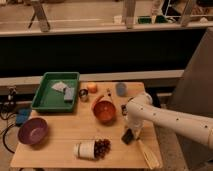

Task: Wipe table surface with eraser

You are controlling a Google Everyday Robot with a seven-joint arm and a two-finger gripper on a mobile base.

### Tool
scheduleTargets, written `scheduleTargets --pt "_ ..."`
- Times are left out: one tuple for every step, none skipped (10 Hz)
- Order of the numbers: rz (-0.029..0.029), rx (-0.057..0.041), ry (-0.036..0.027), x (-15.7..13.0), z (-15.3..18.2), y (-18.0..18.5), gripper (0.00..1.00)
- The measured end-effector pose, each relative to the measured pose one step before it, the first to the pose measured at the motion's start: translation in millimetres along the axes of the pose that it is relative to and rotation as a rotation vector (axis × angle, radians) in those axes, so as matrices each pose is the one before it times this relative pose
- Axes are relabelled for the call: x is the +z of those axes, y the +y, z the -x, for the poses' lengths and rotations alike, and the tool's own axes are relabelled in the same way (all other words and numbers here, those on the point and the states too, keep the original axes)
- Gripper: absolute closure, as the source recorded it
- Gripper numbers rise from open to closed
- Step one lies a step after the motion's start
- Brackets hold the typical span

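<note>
The table surface [65,135] is a light tan wooden top that fills the lower middle of the camera view. The eraser [127,136] is a small dark block on the tabletop near the front right, just below and to the right of the orange bowl [105,111]. My gripper [132,132] reaches down from the white arm on the right. It is shut on the eraser and holds it against the wood.
A green tray [41,101] with grey blocks stands at the back left. A purple bowl [32,131] is at the front left. A tipped white cup [85,149] with dark red fruit lies at the front. A pale long object [149,154] lies at the front right corner. Small items stand along the back edge.
</note>
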Motion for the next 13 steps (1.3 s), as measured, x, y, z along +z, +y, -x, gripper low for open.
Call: scheduleTargets --pt "-0.01038 0.00769 0.00980 -1.27 -8.64 -16.25 1.00" --pt "-0.00245 0.00090 0.00681 -0.40 -5.74 -16.31 1.00" --pt "-0.00073 0.00049 0.00441 0.00 -1.01 -8.88 1.00" --pt "0.00076 -0.00408 0.00016 0.57 4.32 -7.43 1.00" --pt "-0.00107 -0.00897 -0.00246 0.08 4.94 -5.01 1.00" --pt "-0.00179 -0.01093 -0.00551 -0.02 5.66 -3.20 1.00" --pt "0.00263 -0.02129 -0.00835 -0.32 8.46 -0.85 1.00" --pt "0.00213 -0.02540 -0.00835 -0.51 9.87 0.09 1.00" --pt "0.00410 -0.02605 -0.00860 -0.36 11.38 2.28 1.00" --pt "0.00166 -0.01104 -0.00554 0.14 5.13 1.03 1.00" --pt "0.00368 -0.01090 -0.00755 0.96 5.47 1.83 1.00" --pt "0.00705 -0.00401 -0.00653 1.88 4.58 4.26 1.00" --pt "0.00305 -0.00001 -0.00454 1.72 1.62 8.06 0.98"
